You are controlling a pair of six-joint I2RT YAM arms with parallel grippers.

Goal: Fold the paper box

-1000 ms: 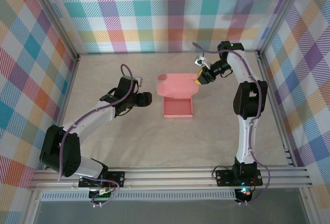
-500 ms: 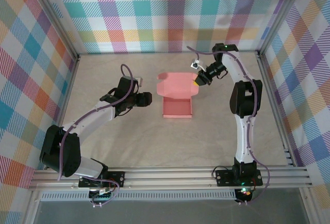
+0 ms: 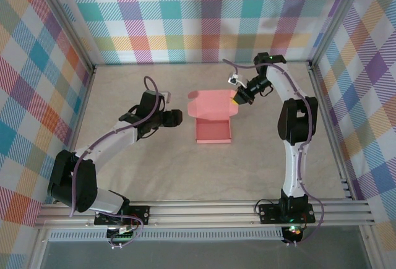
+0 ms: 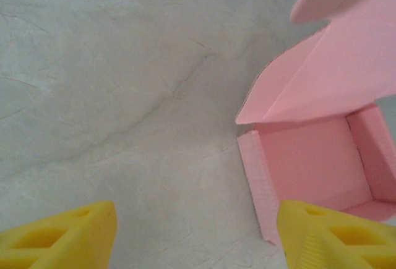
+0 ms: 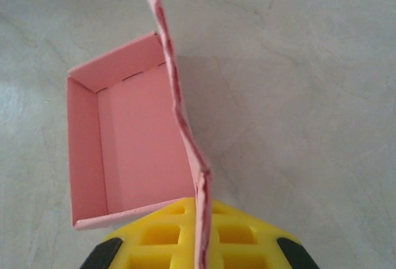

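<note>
Paper box (image 3: 213, 128) in the middle of the counter (image 3: 154, 170), tray open, lid flap (image 3: 210, 103) raised at far side. Thin light card, probably easy to crease; best held at a flap edge. Right jaws closed on lid edge; left jaws open, near box, not touching.

Light is bright, even and diffuse, apparently from overhead. No hard glare on the pale marbled tabletop (image 3: 154, 164). The top view is sharp, with a slight bend along the aluminium frame rails (image 3: 204, 210) near the bottom edge. In the right wrist view a soft, faint shadow lies just right of the raised flap of the salmon-pink thin-card paper box (image 5: 142, 145). In the left wrist view the yellow plastic fingertips (image 4: 68, 238) are blurred, too close to focus, and the box flap at top right is soft.
</note>
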